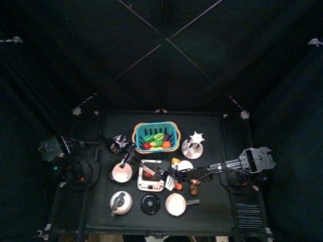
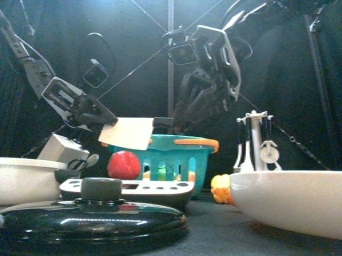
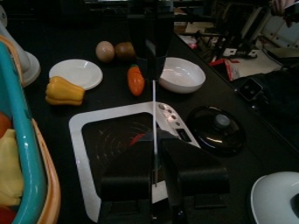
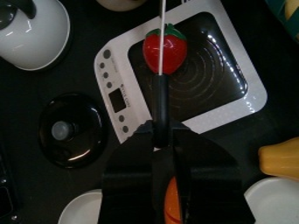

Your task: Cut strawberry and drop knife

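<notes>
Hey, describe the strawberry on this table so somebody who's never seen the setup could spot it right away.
Find the white rectangular board with the dark ridged centre, in the middle of the black table. The strawberry is lying on it, under the knife held in the right tool. It is small, glossy red, with a green leafy cap, unlike the yellow pepper and orange carrot lying on the tabletop.

Just ahead of the right jaws, the strawberry [image 4: 165,49] looks like glossy red plastic, lying on a smooth white plastic board [image 4: 222,35] with a dark ribbed middle. The black lid [image 4: 72,129] beside those jaws shines softly. Beyond the left jaws, a white bowl [image 3: 184,75] looks glazed and glossy; the teal basket [image 2: 186,163] beside them is moulded plastic.
</notes>
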